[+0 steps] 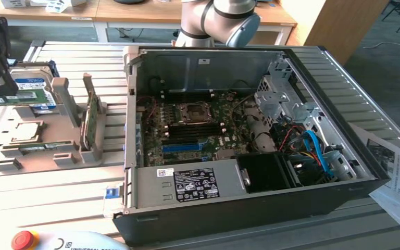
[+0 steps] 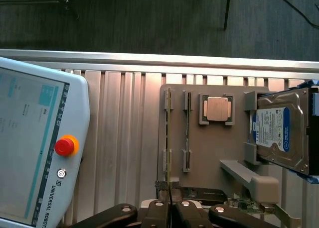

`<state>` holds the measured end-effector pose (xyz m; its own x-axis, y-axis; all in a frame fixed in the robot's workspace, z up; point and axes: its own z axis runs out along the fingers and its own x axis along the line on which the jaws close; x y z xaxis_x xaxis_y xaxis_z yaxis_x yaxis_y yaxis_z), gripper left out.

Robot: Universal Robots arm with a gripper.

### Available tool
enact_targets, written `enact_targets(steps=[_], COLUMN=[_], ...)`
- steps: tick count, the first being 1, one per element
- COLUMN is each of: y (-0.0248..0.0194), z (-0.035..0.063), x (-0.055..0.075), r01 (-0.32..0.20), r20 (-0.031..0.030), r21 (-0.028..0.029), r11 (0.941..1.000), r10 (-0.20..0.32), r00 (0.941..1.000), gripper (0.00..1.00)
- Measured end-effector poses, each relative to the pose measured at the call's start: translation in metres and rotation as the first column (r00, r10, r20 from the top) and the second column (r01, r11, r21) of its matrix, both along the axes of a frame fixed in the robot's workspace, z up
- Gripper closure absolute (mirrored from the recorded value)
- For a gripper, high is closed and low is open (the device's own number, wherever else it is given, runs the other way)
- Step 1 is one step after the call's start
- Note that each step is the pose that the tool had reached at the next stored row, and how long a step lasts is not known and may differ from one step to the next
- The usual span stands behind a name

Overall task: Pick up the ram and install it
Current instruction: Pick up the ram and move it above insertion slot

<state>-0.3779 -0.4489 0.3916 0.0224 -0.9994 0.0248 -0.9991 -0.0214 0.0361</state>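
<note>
Between the fingers of my gripper (image 2: 171,209), pinched almost fully together, I held the ram (image 1: 21,97) by its thin board. It was a long green stick, lying level and lifted above the tray (image 2: 214,153). I judged the step in hand to be the lift clear of the tray. Done well, it asked for a firm, even pinch that would not bend the board, and a level stick with no twist.

Directly beneath me, the grey tray carried upright posts. A larger green card (image 1: 89,122) stood on edge between two of them, not far from the ram, and I judged that the likeliest snag. A square processor chip (image 2: 217,108) lay flat in the tray a little farther out. A hard drive (image 2: 281,126) with a blue and white label sat near one end of the ram, perhaps close enough to clip.

Farther off to one side rested a teach pendant (image 2: 35,148) with a red stop button (image 2: 65,146).

Farthest from me, toward the exterior view's right, the computer case (image 1: 255,208) lay open with its motherboard (image 1: 193,125) showing. The case's tall near wall, a metal drive cage (image 1: 280,99), a black fan shroud (image 1: 270,172) and a loose blue cable (image 1: 312,146) crowded the board.
</note>
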Motion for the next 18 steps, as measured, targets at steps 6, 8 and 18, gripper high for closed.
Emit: enact_targets(steps=[6, 8, 18], y=[-0.0003, -0.0005, -0.0017], z=[-0.0001, 0.0, -0.0001], x=[0.012, 0.016, 0.04], r01=[0.0, 0.0, 0.0], r20=[0.0001, 0.0, -0.0005], r21=[0.0002, 0.0001, 0.0], r11=[1.0, 1.0, 1.0], r10=[0.0, 0.0, 0.0], r00=[1.0, 1.0, 1.0], gripper=[0.88, 0.88, 0.88])
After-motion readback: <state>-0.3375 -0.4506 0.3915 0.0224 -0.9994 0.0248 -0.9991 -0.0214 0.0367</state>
